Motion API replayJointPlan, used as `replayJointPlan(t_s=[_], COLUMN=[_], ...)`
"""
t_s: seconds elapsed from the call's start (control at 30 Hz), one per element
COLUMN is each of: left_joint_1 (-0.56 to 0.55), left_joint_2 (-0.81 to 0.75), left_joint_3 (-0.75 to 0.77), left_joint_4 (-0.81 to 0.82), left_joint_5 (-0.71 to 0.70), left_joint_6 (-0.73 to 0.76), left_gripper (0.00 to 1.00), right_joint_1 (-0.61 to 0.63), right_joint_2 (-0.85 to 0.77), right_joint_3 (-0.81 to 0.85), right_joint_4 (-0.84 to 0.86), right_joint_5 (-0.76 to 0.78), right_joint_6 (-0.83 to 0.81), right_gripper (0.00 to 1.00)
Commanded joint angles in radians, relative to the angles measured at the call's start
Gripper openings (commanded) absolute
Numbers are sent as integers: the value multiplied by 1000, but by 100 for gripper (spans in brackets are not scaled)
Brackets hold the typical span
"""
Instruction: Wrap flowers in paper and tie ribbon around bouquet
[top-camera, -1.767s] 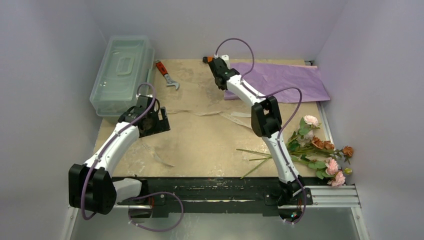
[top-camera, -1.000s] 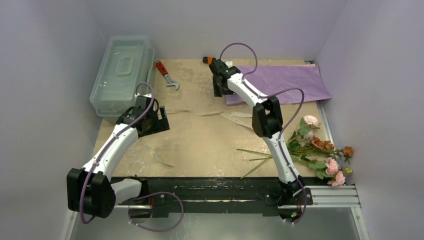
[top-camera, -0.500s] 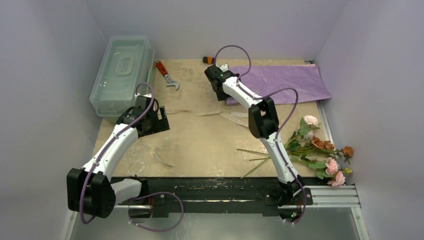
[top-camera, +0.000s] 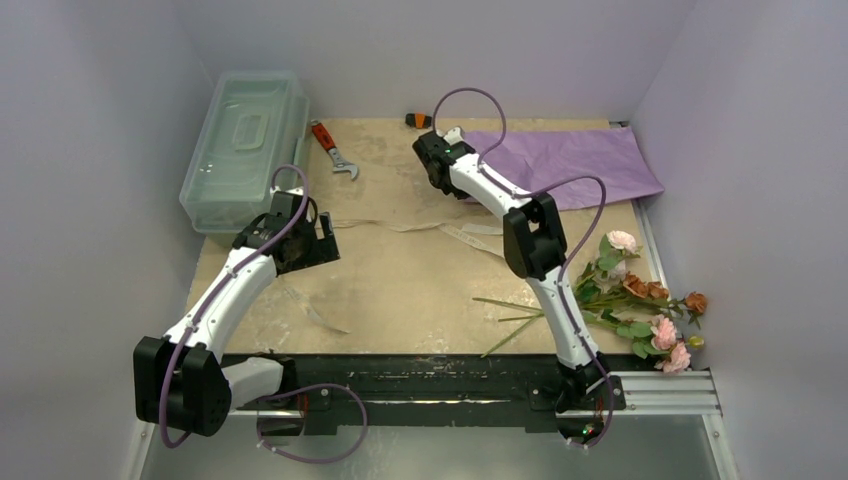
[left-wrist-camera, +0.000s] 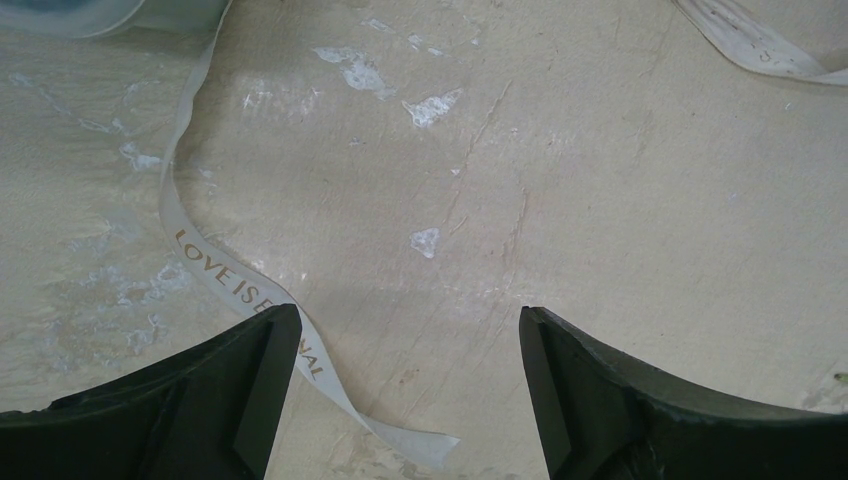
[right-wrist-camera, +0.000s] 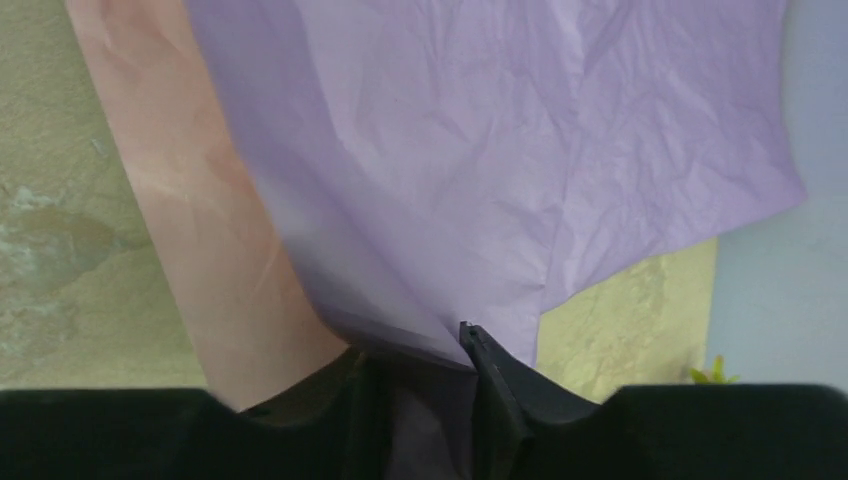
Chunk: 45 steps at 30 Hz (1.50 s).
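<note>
The paper (top-camera: 590, 160), spread at the far right of the table (top-camera: 400, 290), is now taken by its left corner. The right gripper (right-wrist-camera: 420, 352), wide open a second ago, appears clamped on it, so dragging toward the flowers (top-camera: 640, 300) is made possible. The left gripper (left-wrist-camera: 405, 330) is held open above the ribbon (left-wrist-camera: 215, 270).

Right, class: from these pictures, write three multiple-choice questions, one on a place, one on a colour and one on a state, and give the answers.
1. Where do the flowers lie?
A) the far left corner
B) the near right side of the table
C) the table's middle

2. What colour is the handle of the wrench?
A) red
B) blue
C) green

3. What is the right hand doing?
A) standing wide open
B) holding a stem
C) pinching the edge of the paper

Answers:
1 B: the blooms lie beside the right arm's base.
2 A: the top view shows a red handle.
3 C: the wrist view shows lilac paper between its fingers.
</note>
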Motion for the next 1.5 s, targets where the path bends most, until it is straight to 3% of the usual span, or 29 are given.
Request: replayJointPlan(t_s=[0.0, 0.07, 0.2, 0.37, 0.5, 0.9, 1.2, 1.47], left_joint_1=[-4, -5, -6, -34, -41, -43, -60, -158], left_joint_2=[-20, -18, -15, -20, -21, 96, 219, 367], left_joint_3=[1, -1, -2, -2, 19, 131, 55, 25], left_joint_4=[29, 31, 35, 68, 121, 468, 737, 929], left_joint_5=[9, 7, -14, 23, 170, 532, 654, 696], left_joint_6=[2, 2, 2, 27, -31, -451, -692, -827], left_gripper=[86, 86, 85, 87, 88, 91, 98, 100], right_joint_1=[-4, -1, 2, 39, 87, 167, 179, 178], right_joint_2=[-101, -132, -206, -370, -514, -868, -1097, -1190], right_joint_3=[-21, -28, -37, -129, -263, -605, -804, -881], right_joint_4=[2, -8, -46, -19, 1, 48, 141, 134], right_joint_5=[94, 108, 122, 97, 90, -45, -41, -38], right_joint_6=[-3, 3, 37, 65, 132, 428, 459, 513], right_gripper=[29, 16, 0, 0, 0, 0, 0, 0])
